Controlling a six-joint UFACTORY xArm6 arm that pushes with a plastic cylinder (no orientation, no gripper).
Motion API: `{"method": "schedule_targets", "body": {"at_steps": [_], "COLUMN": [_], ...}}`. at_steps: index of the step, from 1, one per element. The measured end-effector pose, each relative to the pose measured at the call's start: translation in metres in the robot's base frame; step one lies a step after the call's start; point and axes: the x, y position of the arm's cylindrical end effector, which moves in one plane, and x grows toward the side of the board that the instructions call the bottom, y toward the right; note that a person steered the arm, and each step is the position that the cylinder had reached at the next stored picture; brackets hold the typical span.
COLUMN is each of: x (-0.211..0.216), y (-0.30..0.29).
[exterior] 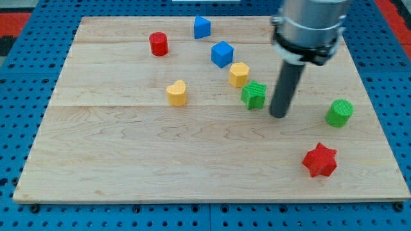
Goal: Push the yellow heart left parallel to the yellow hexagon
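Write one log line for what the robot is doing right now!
my tip: right of green star, not touching | yellow heart: left of and below yellow hexagon | push: not begun

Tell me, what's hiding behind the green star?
Right behind the green star, toward the view's top, sits the yellow hexagon, nearly touching it. My tip stands to the star's right. The star's far side and underside are hidden.

The heart point(176, 93) sits mid-bench point(128, 167), left of the hexagon point(239, 74); the star point(254, 95) lies just right, beside the tip point(279, 116).
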Motion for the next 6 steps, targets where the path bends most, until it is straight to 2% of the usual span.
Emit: {"method": "schedule_targets", "body": {"at_steps": [1, 3, 4, 5, 6], "x": [-0.003, -0.082, -0.098, -0.139, -0.177], "y": [-0.079, -0.196, -0.205, -0.163, -0.164]}}
